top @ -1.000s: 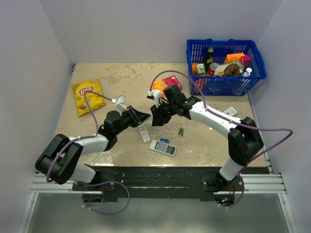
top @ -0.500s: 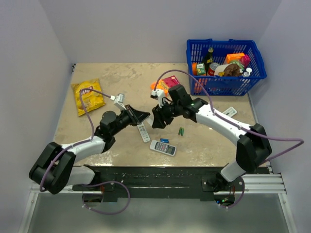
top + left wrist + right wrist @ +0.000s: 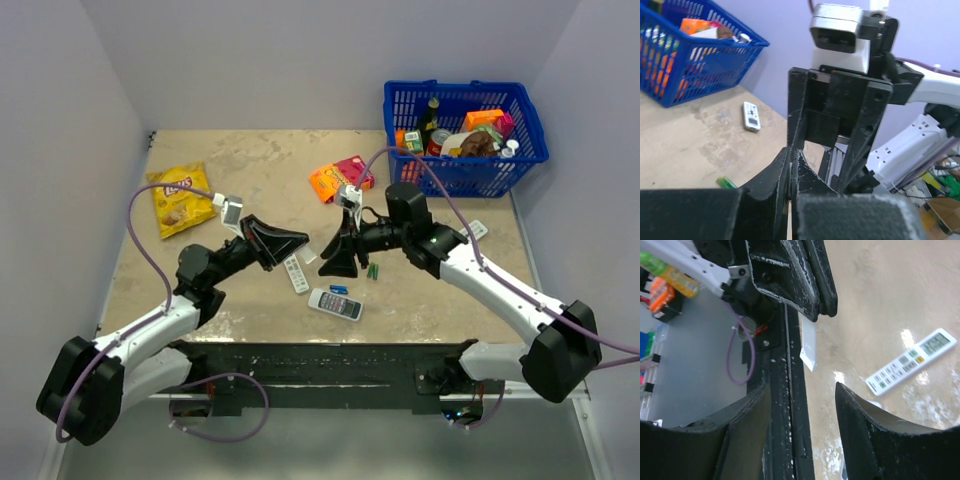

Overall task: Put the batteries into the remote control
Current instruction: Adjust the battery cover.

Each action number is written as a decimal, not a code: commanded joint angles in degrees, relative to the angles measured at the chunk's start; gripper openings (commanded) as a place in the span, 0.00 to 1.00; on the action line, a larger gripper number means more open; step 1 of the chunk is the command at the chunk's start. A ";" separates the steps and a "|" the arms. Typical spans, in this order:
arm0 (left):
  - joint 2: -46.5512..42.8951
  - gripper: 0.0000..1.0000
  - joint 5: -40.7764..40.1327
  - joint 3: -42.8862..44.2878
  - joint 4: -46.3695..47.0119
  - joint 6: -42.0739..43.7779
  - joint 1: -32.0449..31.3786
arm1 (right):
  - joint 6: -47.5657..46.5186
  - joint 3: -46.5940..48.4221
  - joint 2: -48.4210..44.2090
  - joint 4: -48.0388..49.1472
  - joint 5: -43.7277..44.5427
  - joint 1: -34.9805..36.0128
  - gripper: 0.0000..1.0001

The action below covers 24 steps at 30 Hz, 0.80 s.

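Observation:
The slim white remote (image 3: 296,273) lies on the table under my left gripper (image 3: 300,240). The left gripper (image 3: 791,175) is shut on a thin flat white cover (image 3: 308,257) and holds it above the table. The cover also shows in the right wrist view (image 3: 808,345), sticking out of the left fingers. My right gripper (image 3: 338,263) is open and empty, just right of the cover and facing it. It hangs over the table's near part in its own view (image 3: 801,386). No dark batteries show in any view.
A white remote with a display (image 3: 335,304) lies near the front, also in the right wrist view (image 3: 912,361). A small blue item (image 3: 338,289) and a green pair (image 3: 372,271) lie beside it. Another remote (image 3: 474,230), a blue basket (image 3: 520,160), snack packets (image 3: 340,178) and a chip bag (image 3: 180,198) are around.
My right gripper has moved up, and so has the left gripper. The left arm's elbow has swung left; its gripper has shut.

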 commanded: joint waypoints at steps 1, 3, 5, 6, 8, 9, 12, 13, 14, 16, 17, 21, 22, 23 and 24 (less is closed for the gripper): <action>-0.97 0.02 4.75 1.20 6.46 0.49 -1.41 | 3.73 -1.82 -2.35 8.90 -7.96 0.00 0.56; -0.80 0.03 4.57 1.82 6.46 0.66 -2.29 | 4.96 -2.17 -2.61 11.97 -8.85 0.27 0.55; -0.80 0.03 3.44 2.52 5.59 1.28 -3.61 | 5.14 -2.17 -3.14 12.42 -8.94 0.62 0.54; -0.80 0.03 3.00 2.87 5.06 1.54 -4.13 | 5.14 -2.17 -3.23 12.94 -8.76 0.97 0.53; -0.89 0.03 1.42 3.66 3.56 2.59 -5.45 | 5.40 -2.26 -3.58 13.56 -8.24 1.23 0.51; -0.89 0.03 1.06 4.01 2.69 2.86 -5.81 | 5.40 -2.26 -3.49 13.82 -7.97 1.41 0.49; -0.62 0.03 0.09 4.98 1.81 3.56 -6.86 | 5.23 -2.08 -2.97 14.00 -7.97 1.76 0.40; -0.71 0.03 -0.17 5.33 1.45 3.74 -7.13 | 4.96 -2.08 -2.88 14.00 -7.88 1.76 0.37; -0.62 0.03 -0.26 5.60 1.01 3.91 -7.21 | 4.87 -2.08 -2.88 14.09 -7.80 1.85 0.34; -0.88 0.03 -0.87 5.69 0.05 4.35 -7.48 | 4.44 -2.08 -3.05 13.92 -7.79 2.11 0.25; -1.06 0.03 -1.05 5.69 -0.22 4.53 -7.57 | 4.17 -2.08 -3.23 13.48 -7.79 2.37 0.22; -1.24 0.03 -2.54 5.42 -1.27 5.32 -7.57 | 0.15 -1.82 -3.75 10.58 -6.31 2.73 0.02; -1.24 0.07 -2.98 5.33 -1.71 5.41 -7.57 | -0.48 -1.82 -3.76 9.88 -5.52 2.82 0.00; -1.41 0.13 -3.51 5.33 -1.98 5.49 -7.57 | -1.10 -1.82 -3.84 9.35 -4.73 2.82 0.00; -1.76 0.26 -5.51 4.99 -2.76 5.50 -7.65 | -2.41 -1.73 -3.85 7.78 -3.07 2.90 0.00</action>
